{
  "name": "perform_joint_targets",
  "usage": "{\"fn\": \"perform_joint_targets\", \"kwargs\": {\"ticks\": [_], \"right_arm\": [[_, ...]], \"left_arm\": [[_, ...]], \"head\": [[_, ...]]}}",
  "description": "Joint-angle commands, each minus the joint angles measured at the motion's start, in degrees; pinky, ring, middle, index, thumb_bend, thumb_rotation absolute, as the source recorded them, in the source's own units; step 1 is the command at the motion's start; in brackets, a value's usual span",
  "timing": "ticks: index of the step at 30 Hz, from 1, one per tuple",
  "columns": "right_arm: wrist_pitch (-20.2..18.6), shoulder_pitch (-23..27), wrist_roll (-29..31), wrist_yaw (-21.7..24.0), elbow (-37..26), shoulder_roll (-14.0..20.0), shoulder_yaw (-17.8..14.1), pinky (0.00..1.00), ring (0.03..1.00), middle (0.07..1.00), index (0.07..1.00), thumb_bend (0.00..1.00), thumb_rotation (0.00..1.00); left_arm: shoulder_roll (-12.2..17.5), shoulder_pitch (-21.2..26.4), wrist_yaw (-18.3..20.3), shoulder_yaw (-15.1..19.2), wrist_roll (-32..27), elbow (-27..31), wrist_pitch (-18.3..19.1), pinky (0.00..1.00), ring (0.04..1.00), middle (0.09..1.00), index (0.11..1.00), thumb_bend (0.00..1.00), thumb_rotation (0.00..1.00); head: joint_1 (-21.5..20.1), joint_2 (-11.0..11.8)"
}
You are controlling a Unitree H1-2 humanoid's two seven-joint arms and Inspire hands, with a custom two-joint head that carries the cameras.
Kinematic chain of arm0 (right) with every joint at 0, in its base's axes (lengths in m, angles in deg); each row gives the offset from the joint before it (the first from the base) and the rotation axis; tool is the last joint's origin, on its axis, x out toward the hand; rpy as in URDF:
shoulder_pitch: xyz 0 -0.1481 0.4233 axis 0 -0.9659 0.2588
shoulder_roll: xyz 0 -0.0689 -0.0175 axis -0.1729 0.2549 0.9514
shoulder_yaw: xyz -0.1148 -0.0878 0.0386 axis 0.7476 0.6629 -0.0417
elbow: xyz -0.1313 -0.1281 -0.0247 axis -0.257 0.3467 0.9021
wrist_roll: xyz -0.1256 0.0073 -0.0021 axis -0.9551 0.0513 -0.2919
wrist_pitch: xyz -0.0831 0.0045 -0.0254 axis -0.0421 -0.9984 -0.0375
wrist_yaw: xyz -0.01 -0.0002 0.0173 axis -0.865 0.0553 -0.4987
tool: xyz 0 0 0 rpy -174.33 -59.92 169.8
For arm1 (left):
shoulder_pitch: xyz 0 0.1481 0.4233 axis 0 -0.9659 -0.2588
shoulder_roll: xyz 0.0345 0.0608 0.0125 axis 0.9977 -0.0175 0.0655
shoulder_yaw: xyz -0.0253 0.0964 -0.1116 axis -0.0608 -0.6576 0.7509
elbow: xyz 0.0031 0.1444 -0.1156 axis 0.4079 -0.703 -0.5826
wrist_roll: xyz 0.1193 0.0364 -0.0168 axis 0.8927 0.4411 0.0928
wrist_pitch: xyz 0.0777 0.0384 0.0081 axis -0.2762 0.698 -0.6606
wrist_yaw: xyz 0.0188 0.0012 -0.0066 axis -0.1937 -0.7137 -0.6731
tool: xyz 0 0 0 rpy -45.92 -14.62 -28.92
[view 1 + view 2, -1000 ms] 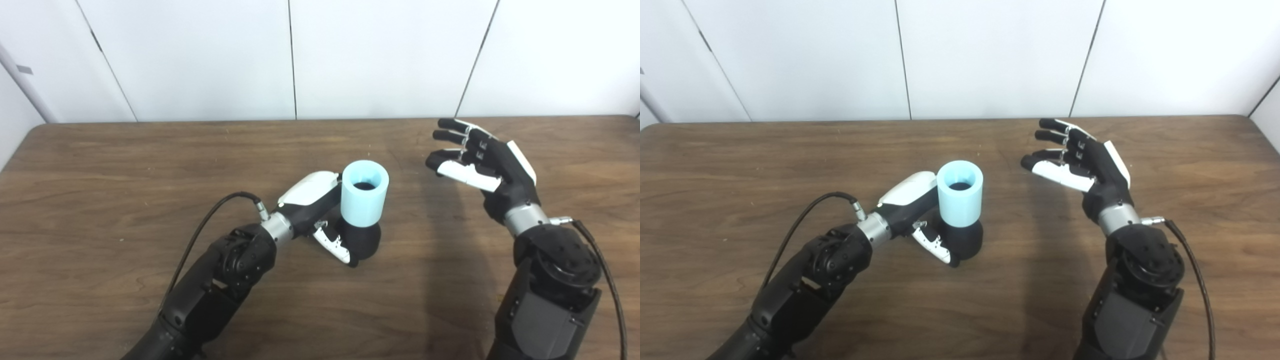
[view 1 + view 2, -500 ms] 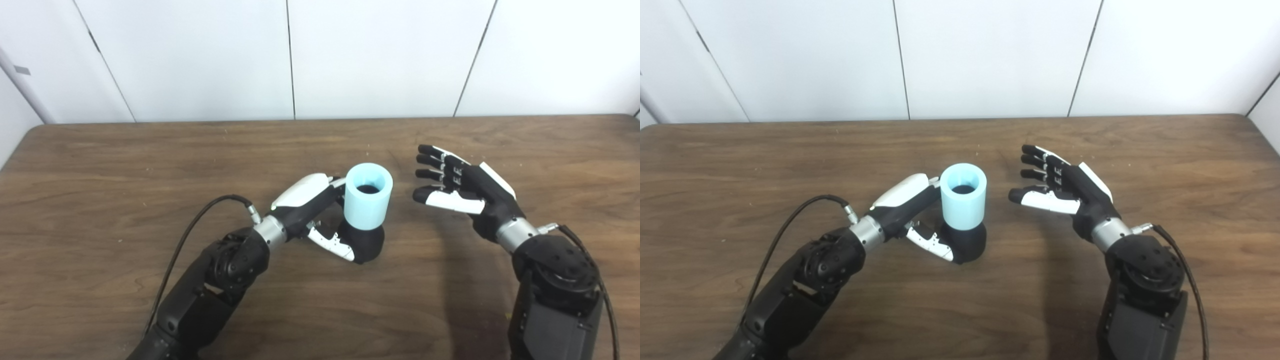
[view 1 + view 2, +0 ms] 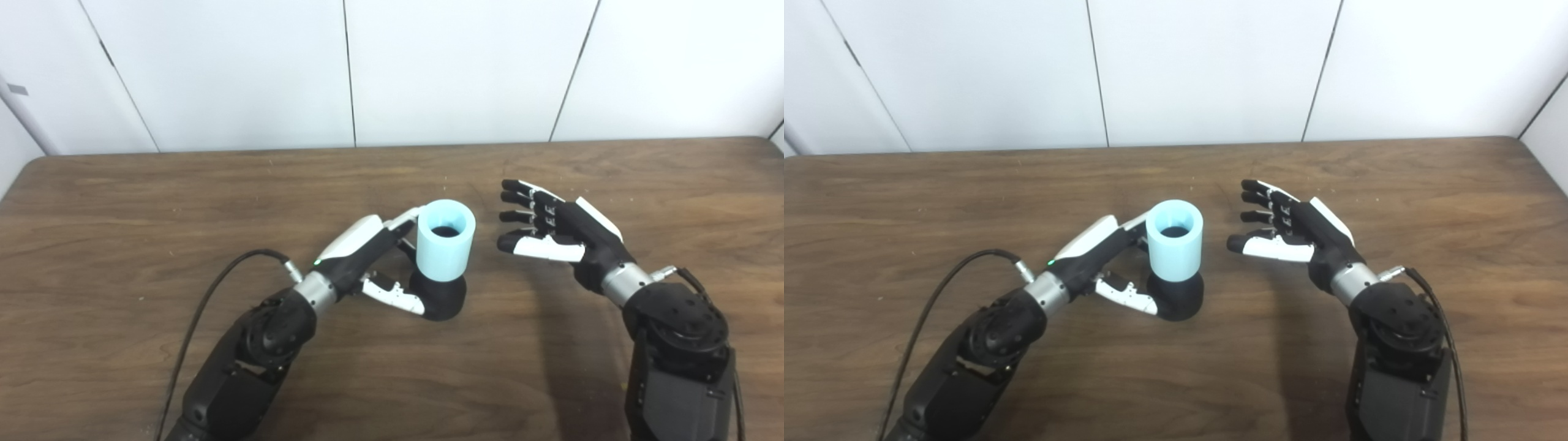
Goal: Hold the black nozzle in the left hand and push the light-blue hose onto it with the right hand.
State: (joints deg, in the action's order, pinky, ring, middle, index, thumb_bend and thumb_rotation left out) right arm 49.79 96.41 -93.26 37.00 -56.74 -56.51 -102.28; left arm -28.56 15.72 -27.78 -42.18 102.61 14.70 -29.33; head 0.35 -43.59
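- A dark brown wooden surface [image 3: 122, 202] fills most of the view, with white wall panels [image 3: 245, 67] behind its far edge.
- Near the middle of the surface stands a light-blue hose [image 3: 445, 240], a short, wide tube. Its long axis is upright and its open mouth faces up, with something dark visible down inside it.
- The lower end of the hose sits on a black nozzle [image 3: 442, 297], a rounded black piece that rests on the surface and widens below the hose. The two stand as one upright stack, hose on top.
- The left hand [image 3: 373, 260] reaches in from the lower left, to the left side of the stack. Its fingers [image 3: 405, 219] stretch along the far left side of the hose near the rim. Its black-tipped thumb [image 3: 395, 296] lies lower, with the tip against the near left side of the nozzle.
- The left hand is spread rather than clenched. The fingers look to be at the wall of the hose, but the views do not settle whether they touch it. It does not show a firm hold on either part.
- The right hand [image 3: 560, 223] hovers to the right of the hose, near it but apart from it. It is released and holds nothing, with the fingers spread and pointing left toward the hose, and the thumb lowest.
- A black cable [image 3: 211, 300] loops from the left wrist, above the surface, toward the near edge.
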Motion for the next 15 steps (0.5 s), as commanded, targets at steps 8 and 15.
{"fn": "perform_joint_targets", "kwargs": {"ticks": [8,15], "right_arm": [[0.33,1.66,4.38,-2.61,-0.28,1.79,0.48,0.71,0.844,0.907,0.909,0.79,0.31],[0.33,0.91,8.51,-6.21,0.21,2.31,0.72,0.71,0.877,0.905,0.897,0.72,0.28]], "left_arm": [[0.52,-2.58,-3.79,9.23,-7.25,2.70,-1.45,0.88,0.882,0.864,0.851,0.62,0.10],[-8.23,-5.04,-10.62,18.80,-16.59,5.23,3.94,0.67,0.715,0.713,0.724,0.49,0.00]], "head": [[0.37,0.11],[-0.53,0.41]]}}
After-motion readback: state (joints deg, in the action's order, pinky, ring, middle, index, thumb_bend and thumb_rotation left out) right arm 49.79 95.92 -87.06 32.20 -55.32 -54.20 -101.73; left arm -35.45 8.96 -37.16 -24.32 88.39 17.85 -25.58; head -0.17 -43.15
